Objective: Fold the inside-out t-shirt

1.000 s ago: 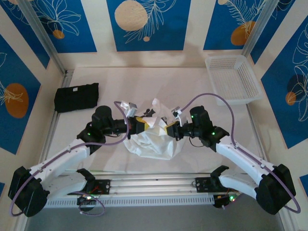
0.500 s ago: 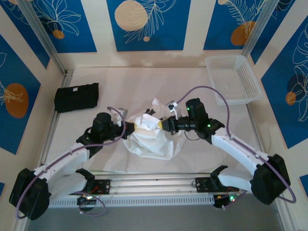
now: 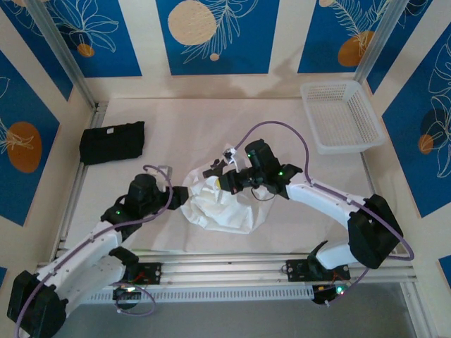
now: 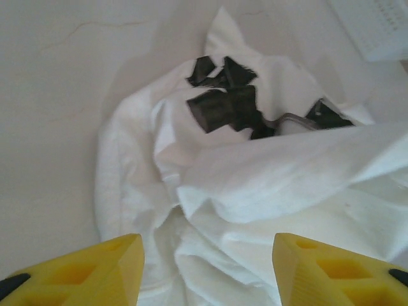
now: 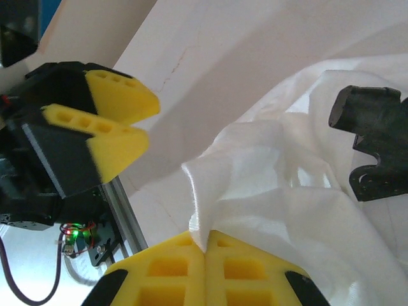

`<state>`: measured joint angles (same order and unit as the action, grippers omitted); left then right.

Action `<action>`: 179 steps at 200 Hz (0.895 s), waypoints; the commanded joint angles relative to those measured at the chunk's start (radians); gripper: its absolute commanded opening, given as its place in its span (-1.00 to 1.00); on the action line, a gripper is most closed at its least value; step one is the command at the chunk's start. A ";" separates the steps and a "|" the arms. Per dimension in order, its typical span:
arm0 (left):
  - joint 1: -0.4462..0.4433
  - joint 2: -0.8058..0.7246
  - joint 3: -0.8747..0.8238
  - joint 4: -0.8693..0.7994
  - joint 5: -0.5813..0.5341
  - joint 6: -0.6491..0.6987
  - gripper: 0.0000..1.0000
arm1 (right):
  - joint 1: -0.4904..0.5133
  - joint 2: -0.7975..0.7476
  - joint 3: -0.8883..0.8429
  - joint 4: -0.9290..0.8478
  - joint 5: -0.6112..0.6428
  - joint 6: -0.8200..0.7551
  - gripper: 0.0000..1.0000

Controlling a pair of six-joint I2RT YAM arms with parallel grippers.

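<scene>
The crumpled white thin-cloth t-shirt (image 3: 229, 211) is lying just ahead of the left claw (image 4: 207, 255), which is gaping apart, while the right claw (image 5: 204, 245) is clamping its raised fold.

- The inside-out t-shirt (image 3: 222, 208): white with a black print, thin, soft cloth. It was crumpled into one rounded heap, not spread flat.
- Top view: the heap lay near the middle of the table (image 3: 211, 127), a little toward 6 o'clock, with its bulk resting on the surface.
- At the heap's 12 o'clock edge a ridge of cloth was drawn up and pinched between the pressed-together fingers of the right gripper (image 3: 227, 180).
- Right wrist view: a folded edge of the shirt (image 5: 287, 191) ran into the closed yellow pads (image 5: 159, 268). Light showed through the cloth.
- Left wrist view: the shirt (image 4: 255, 191) was deeply wrinkled, with a taut band running from 9 toward 3 o'clock and a pointed tip at 12 o'clock.
- Sleeves and collar could not be told apart from the body.
</scene>
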<state>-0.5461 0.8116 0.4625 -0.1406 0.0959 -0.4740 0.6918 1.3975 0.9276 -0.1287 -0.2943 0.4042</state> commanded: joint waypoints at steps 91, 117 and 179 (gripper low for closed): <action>-0.189 0.363 0.196 0.134 -0.373 0.174 0.38 | 0.009 -0.018 0.032 -0.050 0.020 0.019 -1.00; -0.140 0.412 0.207 0.159 -0.361 0.176 0.17 | 0.009 -0.036 0.023 -0.050 0.019 0.012 -1.00; -0.029 0.431 0.206 0.111 -0.306 0.178 -0.38 | -0.003 -0.097 0.025 -0.084 0.057 -0.029 -1.00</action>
<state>-0.6170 1.2400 0.6502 -0.0170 -0.2337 -0.3042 0.6933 1.3449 0.9573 -0.1890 -0.2489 0.4068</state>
